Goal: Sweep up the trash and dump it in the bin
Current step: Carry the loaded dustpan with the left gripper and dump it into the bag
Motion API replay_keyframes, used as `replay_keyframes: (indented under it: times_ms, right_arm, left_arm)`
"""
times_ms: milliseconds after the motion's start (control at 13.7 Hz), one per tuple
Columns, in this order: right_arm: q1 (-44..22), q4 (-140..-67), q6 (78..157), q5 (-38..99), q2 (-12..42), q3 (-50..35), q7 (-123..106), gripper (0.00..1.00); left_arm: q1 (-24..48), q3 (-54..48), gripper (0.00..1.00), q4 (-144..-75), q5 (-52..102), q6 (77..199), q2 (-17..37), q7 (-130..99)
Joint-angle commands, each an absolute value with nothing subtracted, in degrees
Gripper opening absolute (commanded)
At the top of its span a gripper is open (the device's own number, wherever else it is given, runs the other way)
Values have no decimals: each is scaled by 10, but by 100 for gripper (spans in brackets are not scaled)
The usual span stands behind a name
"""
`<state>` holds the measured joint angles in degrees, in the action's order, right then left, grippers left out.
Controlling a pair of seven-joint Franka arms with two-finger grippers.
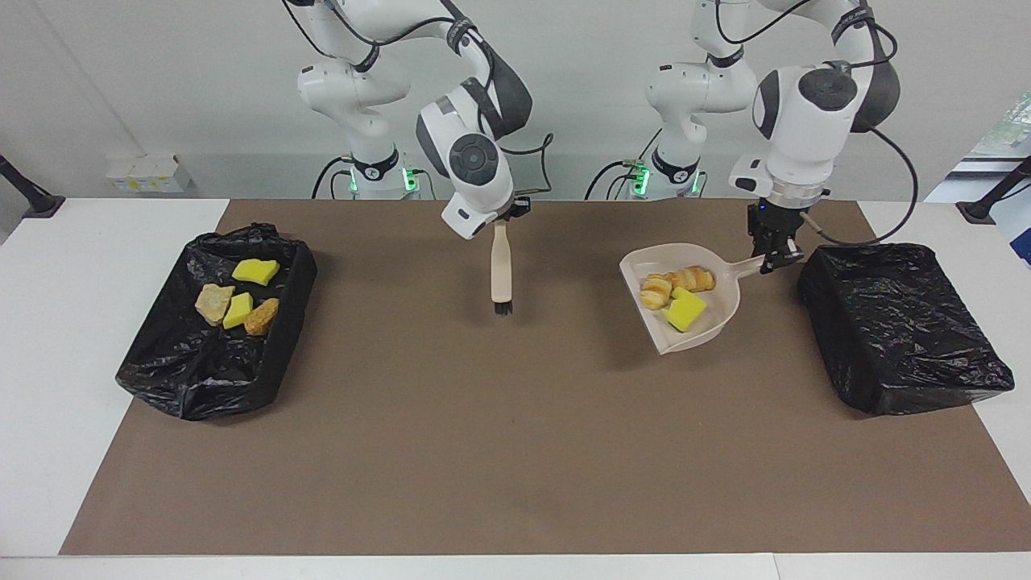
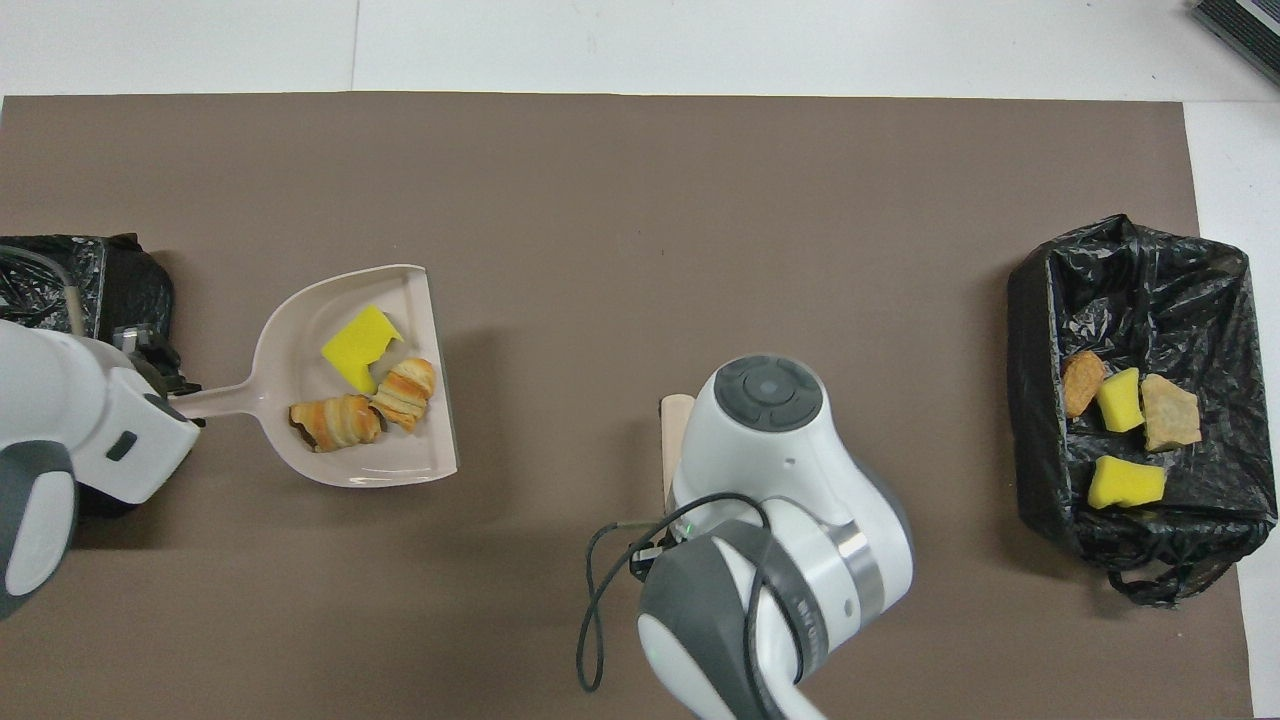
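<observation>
Well, the left gripper (image 1: 775, 262) is pinched tight on the end of the handle of the beige dustpan (image 1: 702, 332); it holds the pan up in the air over the brown mat (image 1: 515, 451), just beside the black bin (image 1: 902, 330) at the left arm's end of the table (image 1: 80, 322); the pan casts a shadow on the mat under it.

Three bits of trash lie in the dustpan: a yellow sponge piece (image 1: 685, 310) and two orange-tan crusty chunks (image 1: 694, 279) (image 1: 655, 290); the two chunks touch each other, and the sponge touches them; from above the sponge (image 2: 358, 335) lies farther from the robots than the chunks (image 2: 335, 423).

The right gripper (image 1: 501, 229) is closed tight on the top of the brush (image 1: 501, 274); the brush slants down and away from the robots over the middle of the mat, black bristles at the bottom, very close to the mat; I cannot tell if they touch it; the brush is well apart from the dustpan and from all the trash.

The other bin (image 1: 217, 362), at the right arm's end, has four more bits of trash in it: two yellow sponge bits (image 1: 256, 270) (image 1: 238, 310), a beige lump (image 1: 213, 302) and an orange-tan chunk (image 1: 262, 316); they lie close together.
</observation>
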<state>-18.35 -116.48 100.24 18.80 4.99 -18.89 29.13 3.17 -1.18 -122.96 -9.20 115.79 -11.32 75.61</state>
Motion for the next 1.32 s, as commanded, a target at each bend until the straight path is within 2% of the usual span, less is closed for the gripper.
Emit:
replay_keyframes:
  times_ms: [0,146,293,586,879,952,1025,1245]
  right_arm:
    - [-264,-1224,1065,199,24,-192,357,0]
    - [-319,-1225,1140,199,61,-192,425,0]
    - [-342,-1223,1172,199,85,-192,441,0]
    - [-342,-1223,1142,199,86,-192,439,0]
    - [-337,-1222,1120,198,85,-192,412,0]
    - [-338,-1219,1103,198,84,-191,397,24]
    - [-338,-1212,1090,190,85,-191,392,99]
    - [-324,-1176,1049,187,91,-187,391,100]
  left_arm:
    - [-32,-18,0,-1167,-72,1139,-85,852]
    - [-75,-18,0,-1130,-72,1129,-68,871]
    - [-119,-18,0,-1086,-76,1125,-42,899]
    - [-190,-5,0,-1021,-103,1125,-5,982]
    - [-230,-3,0,-1011,-212,1181,7,1009]
    - [-232,-3,0,-1011,-251,1197,15,1002]
    - [-233,-2,0,-1008,-287,1213,26,992]
    - [-246,9,0,-1007,-386,1246,42,969]
